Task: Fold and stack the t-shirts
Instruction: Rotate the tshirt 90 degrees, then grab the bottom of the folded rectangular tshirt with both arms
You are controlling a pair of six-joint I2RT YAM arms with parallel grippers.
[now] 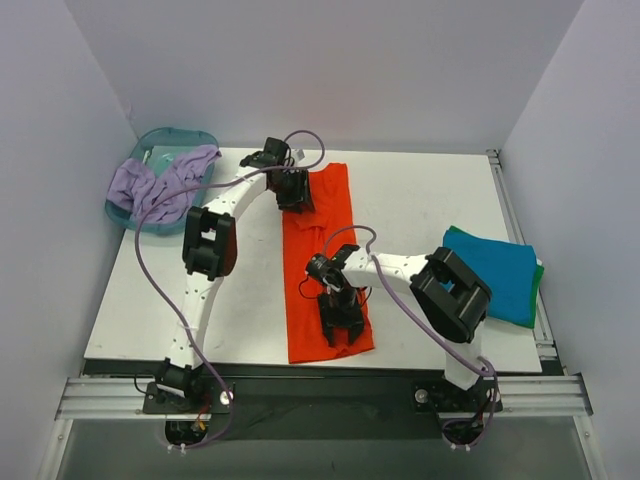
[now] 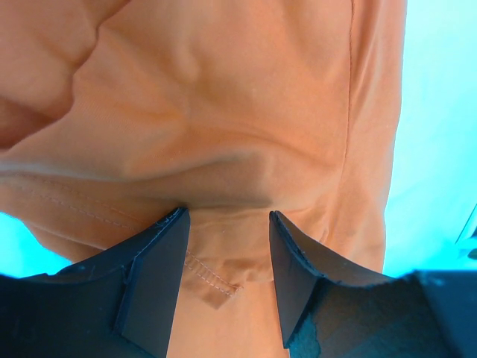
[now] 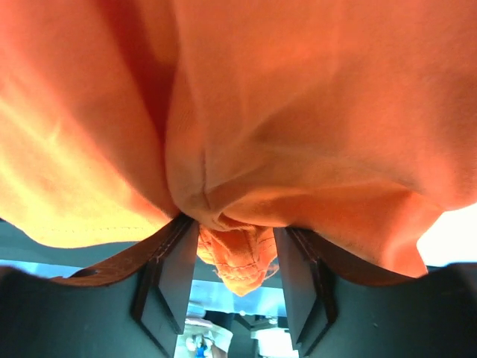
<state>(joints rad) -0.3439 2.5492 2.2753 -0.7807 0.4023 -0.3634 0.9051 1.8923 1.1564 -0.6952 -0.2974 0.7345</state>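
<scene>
The orange-red t-shirt (image 1: 318,262) is laid out as one long strip down the middle of the table (image 1: 430,195), running from the far side to the near edge. Its far end is covered by the left gripper (image 1: 292,192). In the left wrist view the stitched hem is seen between the two fingers (image 2: 158,277), which are set a little apart; whether the cloth is truly clamped cannot be told. At the near end, a bunched fold sits between the parted fingers of the right gripper (image 3: 235,274), with cloth draped over both fingers (image 3: 175,277). Off to the right, a folded teal-blue t-shirt (image 1: 495,272) is stacked on a green t-shirt (image 1: 541,275), well apart from the strip. At the far left corner, a lavender cloth (image 1: 160,185) is spilled over the teal plastic basin (image 1: 165,140).
</scene>
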